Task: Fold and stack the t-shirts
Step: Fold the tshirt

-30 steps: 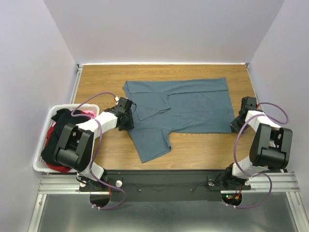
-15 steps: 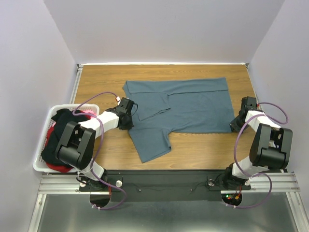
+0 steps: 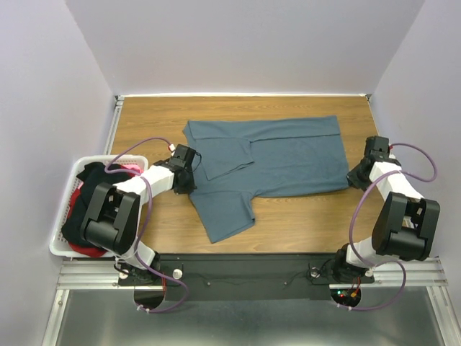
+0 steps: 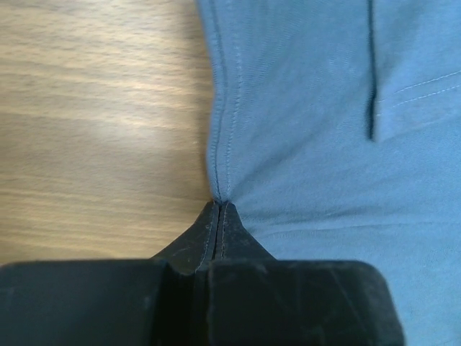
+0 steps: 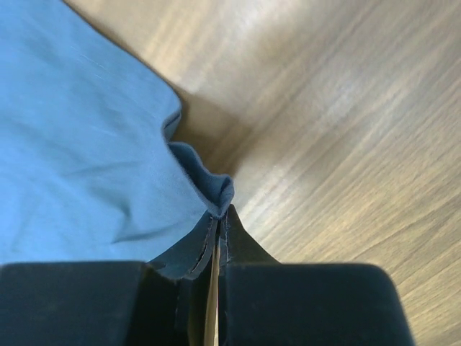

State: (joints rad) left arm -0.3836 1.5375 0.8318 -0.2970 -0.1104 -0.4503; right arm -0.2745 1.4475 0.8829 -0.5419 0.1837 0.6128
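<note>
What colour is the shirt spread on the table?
The shirt is plain slate blue-grey; the top view shows it best.

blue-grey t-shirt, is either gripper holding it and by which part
Both hold the blue-grey t-shirt: the left gripper pinches its stitched left edge, the right gripper pinches a fold at its right edge.

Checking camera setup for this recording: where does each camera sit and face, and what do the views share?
Top external: above and behind the bases, looking down on the table, blue-grey shirt and basket; the left arm and right arm show whole.
Left wrist: on that wrist, looking along the left claw, shut on the shirt's seam; only the claw shows.
Right wrist: likewise, along the right claw, shut on the shirt's edge.
Shared: all three show shirt and table.
</note>
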